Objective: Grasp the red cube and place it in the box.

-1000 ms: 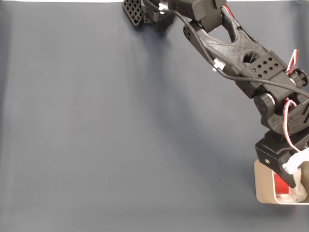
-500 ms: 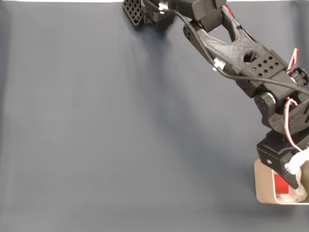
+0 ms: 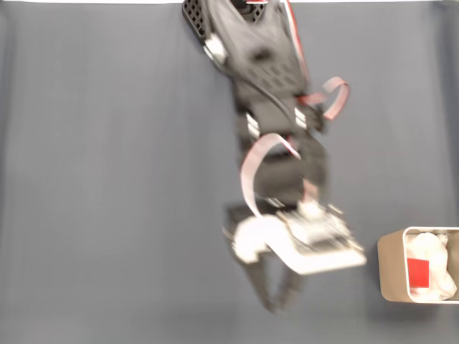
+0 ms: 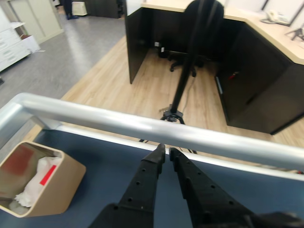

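The red cube (image 3: 417, 272) lies inside the box (image 3: 391, 269) on white padding, at the lower right of the fixed view. My gripper (image 3: 276, 290) is well left of the box, near the bottom middle, blurred by motion. The arm stretches down from the top of that view. In the wrist view the gripper (image 4: 167, 151) points at the table's far edge. Its two black fingers are together at the tips with nothing between them. The box (image 4: 61, 190) sits at the lower left there, with a sliver of the red cube (image 4: 47, 175) on the padding.
A blue-grey table top (image 3: 107, 179) spreads left of the arm. In the wrist view a silver rail (image 4: 142, 126) edges the table. Beyond it are a wooden floor, dark desks and a black stand (image 4: 183, 80).
The arm has swung quickly left, away from over the box. The red cube stays in the box, now uncovered. The gripper no longer holds anything.
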Available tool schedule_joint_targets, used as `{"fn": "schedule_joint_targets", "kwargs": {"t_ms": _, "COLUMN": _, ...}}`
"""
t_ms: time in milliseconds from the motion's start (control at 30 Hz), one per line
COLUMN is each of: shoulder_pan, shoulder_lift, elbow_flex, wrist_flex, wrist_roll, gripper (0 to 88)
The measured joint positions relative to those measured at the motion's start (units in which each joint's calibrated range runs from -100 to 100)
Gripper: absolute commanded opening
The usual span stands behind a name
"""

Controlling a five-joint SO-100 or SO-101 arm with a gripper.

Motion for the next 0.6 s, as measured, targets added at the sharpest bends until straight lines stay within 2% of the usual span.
{"fn": "schedule_joint_targets", "kwargs": {"t_ms": 600, "shoulder_pan": 2.9, "shoulder_lift": -84.1, "elbow_flex": 91.0, "wrist_flex": -0.9, "wrist_roll": -3.0, "gripper": 0.0}}
